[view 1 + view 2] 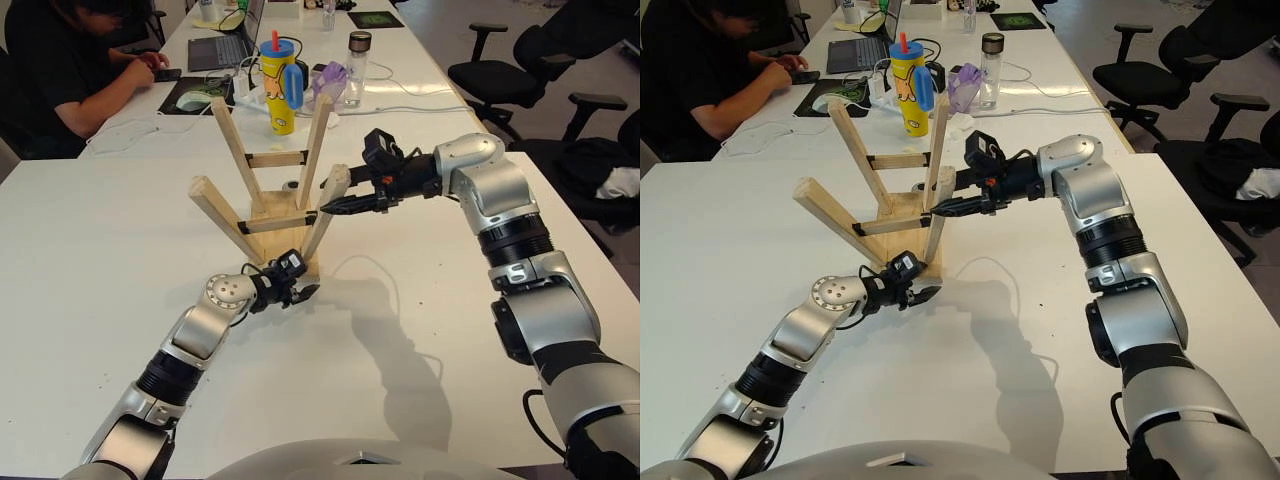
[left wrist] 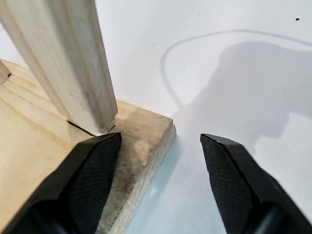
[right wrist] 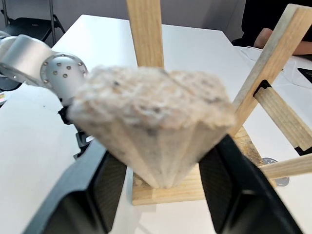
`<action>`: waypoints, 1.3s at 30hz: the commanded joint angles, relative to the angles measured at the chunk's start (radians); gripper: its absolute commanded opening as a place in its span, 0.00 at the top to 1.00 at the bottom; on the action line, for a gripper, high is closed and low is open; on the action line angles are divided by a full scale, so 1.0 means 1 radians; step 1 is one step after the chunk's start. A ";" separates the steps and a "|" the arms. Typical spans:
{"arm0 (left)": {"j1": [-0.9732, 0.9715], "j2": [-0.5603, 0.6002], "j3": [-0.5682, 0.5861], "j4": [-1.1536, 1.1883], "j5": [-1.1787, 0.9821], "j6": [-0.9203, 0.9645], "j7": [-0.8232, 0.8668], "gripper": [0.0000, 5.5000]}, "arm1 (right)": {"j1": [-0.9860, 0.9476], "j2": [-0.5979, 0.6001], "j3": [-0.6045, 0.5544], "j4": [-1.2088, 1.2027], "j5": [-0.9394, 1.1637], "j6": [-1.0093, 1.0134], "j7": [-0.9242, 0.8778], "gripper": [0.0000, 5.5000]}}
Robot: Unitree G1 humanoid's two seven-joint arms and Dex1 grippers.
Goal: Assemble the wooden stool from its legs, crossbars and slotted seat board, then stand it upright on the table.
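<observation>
The right claw point(image 1: 329, 207) clamps one leg point(image 1: 318, 238) of the upturned stool point(image 1: 275, 222); the left claw point(image 1: 305, 294) stands apart at the seat board point(image 2: 48, 161) corner.

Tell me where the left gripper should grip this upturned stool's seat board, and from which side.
Likely the seat board's corner that juts past the leg, coming in low from the robot's side. The board lies flat on the table, leaving no room beneath, so the open left gripper would pinch the corner's edge faces. The right gripper clamps that leg's top.
</observation>
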 commanded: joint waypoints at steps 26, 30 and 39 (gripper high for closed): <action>0.389 0.050 0.312 -0.479 0.399 -0.736 0.432 0.45 | 0.131 -0.002 0.015 -0.187 -0.013 0.303 -0.184 0.63; 0.149 -0.010 0.306 -0.430 0.517 -0.570 0.455 0.45 | 0.143 0.004 0.030 -0.184 -0.015 0.295 -0.182 0.63; 0.074 0.007 0.099 -0.218 0.782 -0.392 0.316 0.45 | 0.128 0.019 0.059 -0.142 -0.032 0.272 -0.180 0.63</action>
